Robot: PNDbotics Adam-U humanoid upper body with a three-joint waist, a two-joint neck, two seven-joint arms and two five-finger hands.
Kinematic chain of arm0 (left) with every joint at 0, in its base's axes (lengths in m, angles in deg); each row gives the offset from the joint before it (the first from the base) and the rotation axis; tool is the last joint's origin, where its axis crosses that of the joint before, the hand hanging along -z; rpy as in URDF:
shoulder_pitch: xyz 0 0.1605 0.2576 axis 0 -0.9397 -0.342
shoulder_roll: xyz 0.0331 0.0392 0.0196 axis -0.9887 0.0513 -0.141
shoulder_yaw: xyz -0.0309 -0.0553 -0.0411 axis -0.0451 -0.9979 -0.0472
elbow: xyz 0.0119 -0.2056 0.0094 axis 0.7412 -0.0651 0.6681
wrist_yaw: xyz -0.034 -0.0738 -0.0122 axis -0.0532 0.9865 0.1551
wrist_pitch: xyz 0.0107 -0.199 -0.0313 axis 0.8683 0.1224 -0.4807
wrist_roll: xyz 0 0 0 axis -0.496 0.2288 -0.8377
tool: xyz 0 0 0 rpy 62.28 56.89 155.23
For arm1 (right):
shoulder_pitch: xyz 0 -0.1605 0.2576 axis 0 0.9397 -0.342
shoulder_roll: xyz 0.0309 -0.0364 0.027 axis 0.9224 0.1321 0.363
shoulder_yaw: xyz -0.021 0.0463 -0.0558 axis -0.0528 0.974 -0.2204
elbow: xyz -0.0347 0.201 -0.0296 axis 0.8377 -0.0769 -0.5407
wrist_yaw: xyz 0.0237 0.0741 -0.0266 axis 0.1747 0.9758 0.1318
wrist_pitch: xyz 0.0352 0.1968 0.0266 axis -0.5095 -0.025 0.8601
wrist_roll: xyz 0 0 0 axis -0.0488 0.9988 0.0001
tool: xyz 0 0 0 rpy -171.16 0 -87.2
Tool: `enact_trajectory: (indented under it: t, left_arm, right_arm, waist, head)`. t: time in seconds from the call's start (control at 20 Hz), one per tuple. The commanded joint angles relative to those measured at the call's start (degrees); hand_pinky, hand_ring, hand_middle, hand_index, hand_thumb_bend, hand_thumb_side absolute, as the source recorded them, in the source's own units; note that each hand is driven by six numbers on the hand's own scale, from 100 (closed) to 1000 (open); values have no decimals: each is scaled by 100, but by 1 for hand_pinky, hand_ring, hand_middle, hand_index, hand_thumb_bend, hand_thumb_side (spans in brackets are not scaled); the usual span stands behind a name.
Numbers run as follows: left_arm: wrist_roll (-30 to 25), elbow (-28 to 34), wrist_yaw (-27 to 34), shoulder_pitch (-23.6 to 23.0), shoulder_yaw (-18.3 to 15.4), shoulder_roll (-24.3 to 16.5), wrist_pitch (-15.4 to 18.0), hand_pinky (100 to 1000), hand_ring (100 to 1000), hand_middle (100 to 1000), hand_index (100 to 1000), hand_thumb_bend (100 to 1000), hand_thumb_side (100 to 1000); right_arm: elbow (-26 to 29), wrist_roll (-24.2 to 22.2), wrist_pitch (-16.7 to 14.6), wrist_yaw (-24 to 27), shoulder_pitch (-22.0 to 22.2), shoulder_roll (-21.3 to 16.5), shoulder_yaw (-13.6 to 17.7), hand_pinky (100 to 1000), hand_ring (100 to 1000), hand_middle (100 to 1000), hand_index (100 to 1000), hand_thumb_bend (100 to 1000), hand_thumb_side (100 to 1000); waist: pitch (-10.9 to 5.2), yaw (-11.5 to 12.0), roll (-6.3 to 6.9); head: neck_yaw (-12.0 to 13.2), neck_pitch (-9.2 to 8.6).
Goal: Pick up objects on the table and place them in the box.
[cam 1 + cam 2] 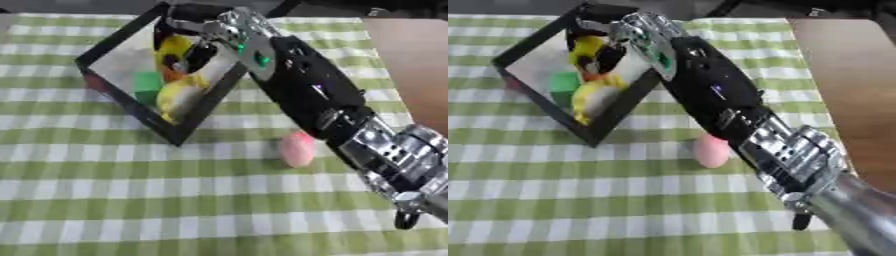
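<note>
Left eye view: right hand (203, 37) reaches into the box (114, 45), grip unclear; pink egg (297, 149) lies beside its forearm.

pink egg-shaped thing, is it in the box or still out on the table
Out. The pink egg-shaped thing lies on the green checked tablecloth, beside the black-framed box, while the right hand reaches over the box opening.

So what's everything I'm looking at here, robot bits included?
box: one, black frame with pale walls, far left on the cloth
yellow things: at least two, inside the box
green thing: one, inside the box
pink egg shape: one, on the cloth to the right of the box
tablecloth: one, green and white check, over the table
table: one, brown, bare at right
right hand: one, black and silver, fingers over the box
left hand: not in view
</note>
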Motion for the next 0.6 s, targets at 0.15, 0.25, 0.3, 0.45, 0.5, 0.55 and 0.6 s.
enact_trajectory:
  t: [0.15,0.25,0.3,0.45,0.5,0.55,0.6]
  left_arm:
    - [-4,113,21,25,-31,-113,-35,832,785,796,781,306,530]
    - [-4,113,23,20,-33,-111,-42,832,785,796,781,306,530]
    - [-4,113,25,17,-34,-111,-45,832,785,796,782,306,530]
    - [-1,113,26,6,-37,-113,-49,832,785,796,782,306,530]
    - [0,113,27,-1,-38,-113,-51,832,786,796,783,306,530]
    - [1,113,27,-8,-38,-115,-54,832,785,796,783,306,530]
    - [2,113,26,-14,-40,-116,-55,832,786,796,783,306,529]
  right_arm:
    - [88,-142,-203,-230,-172,-110,32,884,879,777,863,459,174]
    - [148,-163,-259,-296,-196,-144,57,898,895,796,881,515,315]
    - [178,-161,-263,-328,-211,-164,72,901,899,801,887,514,346]
    - [266,-116,-214,-350,-256,-229,125,917,919,826,910,501,429]
    - [297,-98,-184,-335,-273,-259,148,921,923,829,914,501,434]
    - [331,-82,-150,-316,-286,-288,167,923,926,832,917,502,433]
    - [370,-62,-112,-286,-300,-322,191,922,925,829,916,493,417]
  waist:
    - [-150,-20,-43]
    - [-152,-29,-42]
    - [-155,-33,-41]
    - [-165,-43,-39]
    - [-171,-48,-38]
    - [-176,-51,-37]
    - [-182,-56,-36]
  head:
    - [32,-48]
    - [35,-47]
    - [40,-44]
    - [53,-41]
    - [61,-36]
    - [66,-35]
    - [72,-32]
